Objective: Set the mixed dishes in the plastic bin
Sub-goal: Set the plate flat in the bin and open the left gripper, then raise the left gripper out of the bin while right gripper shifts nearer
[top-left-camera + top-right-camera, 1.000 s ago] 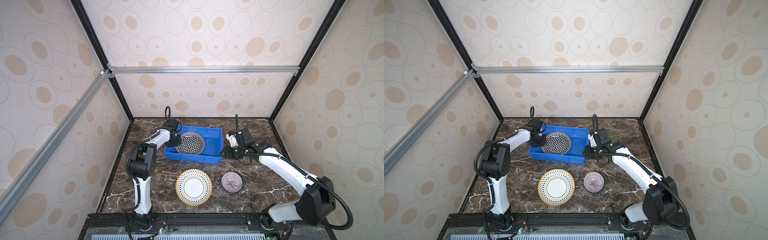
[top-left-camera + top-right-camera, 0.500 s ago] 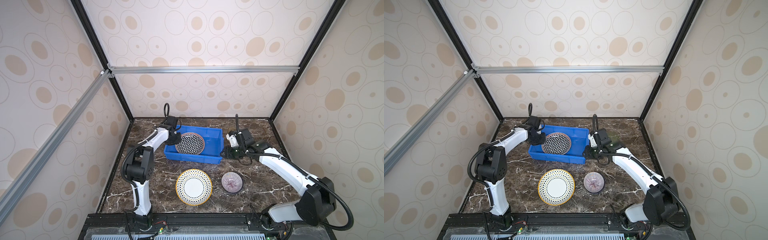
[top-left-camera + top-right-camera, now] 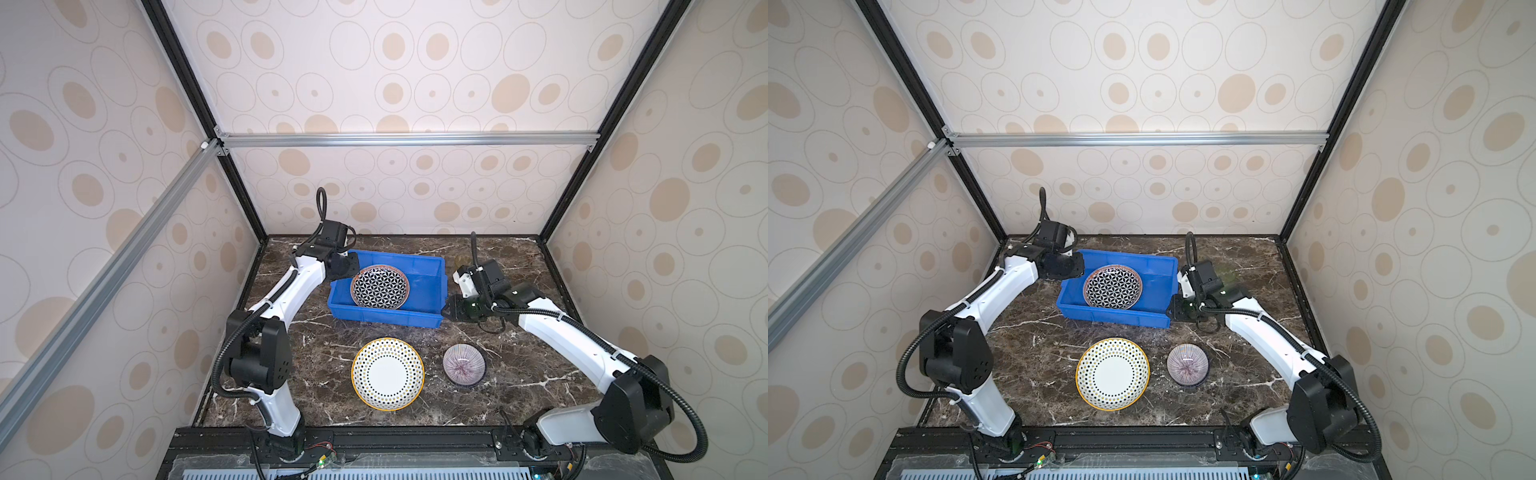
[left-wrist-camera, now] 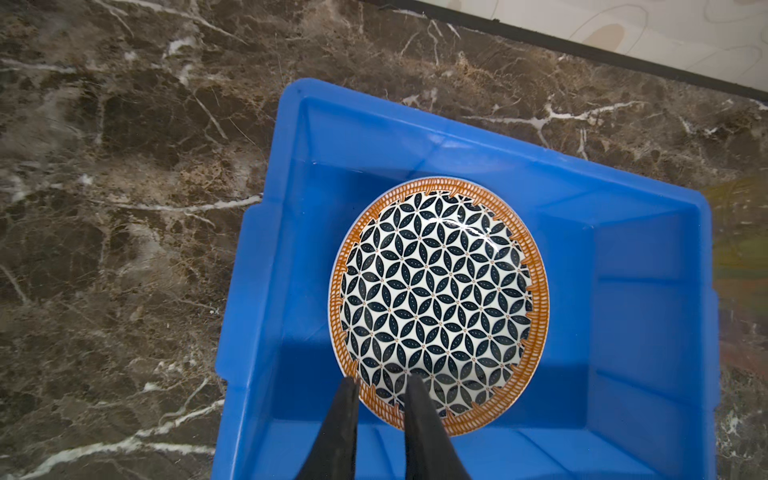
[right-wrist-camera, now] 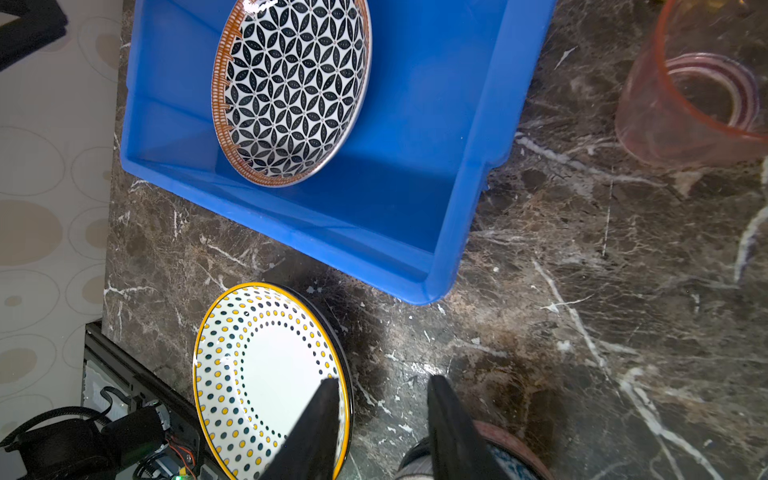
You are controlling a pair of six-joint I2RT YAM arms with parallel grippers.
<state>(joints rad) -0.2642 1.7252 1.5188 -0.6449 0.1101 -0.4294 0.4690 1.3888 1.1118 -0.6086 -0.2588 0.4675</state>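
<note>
Left pincer [image 4: 380,380] narrowly apart at lattice plate [image 4: 436,299] in bin [image 4: 257,266]; right pincer [image 5: 382,380] apart (pink tumbler [image 5: 665,124] nearby).

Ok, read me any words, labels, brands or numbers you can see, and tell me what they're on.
None: no readable text in any view.
The blue bin is plain plastic; the lattice plate, dotted plate and purple-rayed bowl carry only patterns, and the pink tumbler is unmarked.

I can read nothing here: no lettering, number, label or brand shows in any of my views. The lattice plate [image 4: 436,299] and the dotted plate [image 5: 266,374] carry only pattern, and the blue bin [image 4: 266,257] is plain.
</note>
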